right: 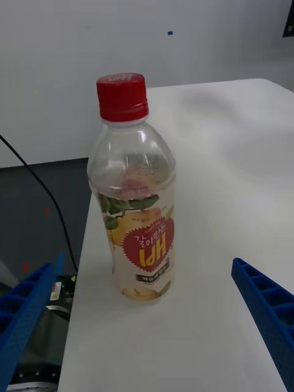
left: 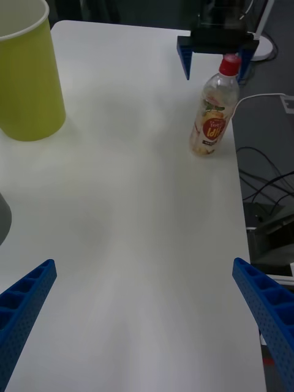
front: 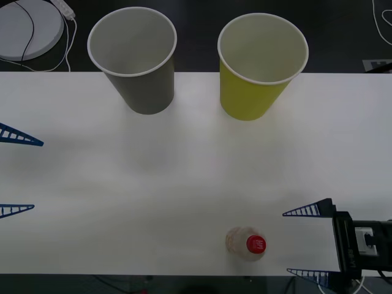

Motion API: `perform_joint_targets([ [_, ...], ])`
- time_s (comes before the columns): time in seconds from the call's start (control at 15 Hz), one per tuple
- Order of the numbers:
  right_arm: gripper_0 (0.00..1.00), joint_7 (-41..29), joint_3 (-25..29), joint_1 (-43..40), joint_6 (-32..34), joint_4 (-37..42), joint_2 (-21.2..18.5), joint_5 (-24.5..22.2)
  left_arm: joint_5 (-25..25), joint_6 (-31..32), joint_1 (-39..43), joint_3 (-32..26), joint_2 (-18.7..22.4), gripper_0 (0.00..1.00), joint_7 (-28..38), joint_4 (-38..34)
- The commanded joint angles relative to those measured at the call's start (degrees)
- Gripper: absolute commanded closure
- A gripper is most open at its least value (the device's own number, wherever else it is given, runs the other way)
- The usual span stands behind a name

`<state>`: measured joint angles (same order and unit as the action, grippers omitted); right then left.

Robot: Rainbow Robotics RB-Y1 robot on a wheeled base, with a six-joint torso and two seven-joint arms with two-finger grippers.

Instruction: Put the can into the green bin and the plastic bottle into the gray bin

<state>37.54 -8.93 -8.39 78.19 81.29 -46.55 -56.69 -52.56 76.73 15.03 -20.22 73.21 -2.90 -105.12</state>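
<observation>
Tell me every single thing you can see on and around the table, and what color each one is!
plastic bottle: one, clear with a red cap, standing upright near the table's front edge, toward the right
gray bin: one, gray outside and white inside, at the back of the table, left of the green one
green bin: one, yellow-green outside and white inside, at the back, toward the right
table: one, white
round disc: one, white, with a cable, beyond the table's back left corner
left tool: one, blue fingers, open, at the left edge
right tool: one, blue fingers, open, just right of the bottle
</observation>
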Motion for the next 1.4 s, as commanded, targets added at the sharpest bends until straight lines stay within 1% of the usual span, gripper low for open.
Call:
perform_joint_targets([
  [0.07,0.0,0.6,-1.18,0.48,-0.49,-0.08,0.85,0.0,0.0,0.0,0.0,0.0,0.0,0.0,0.0,0.0],
  [0.73,0.0,1.92,-6.89,3.38,-5.06,0.01,3.57,0.0,0.0,0.0,0.0,0.0,0.0,0.0,0.0,0.0],
  [1.2,0.0,2.36,-11.11,5.23,-7.26,0.01,4.45,-0.09,0.0,0.0,0.0,0.0,0.0,0.0,0.0,0.0],
  [1.4,0.0,2.71,-12.08,5.84,-7.96,0.01,4.98,-0.09,0.0,0.0,0.0,0.0,0.0,0.0,0.0,0.0],
])
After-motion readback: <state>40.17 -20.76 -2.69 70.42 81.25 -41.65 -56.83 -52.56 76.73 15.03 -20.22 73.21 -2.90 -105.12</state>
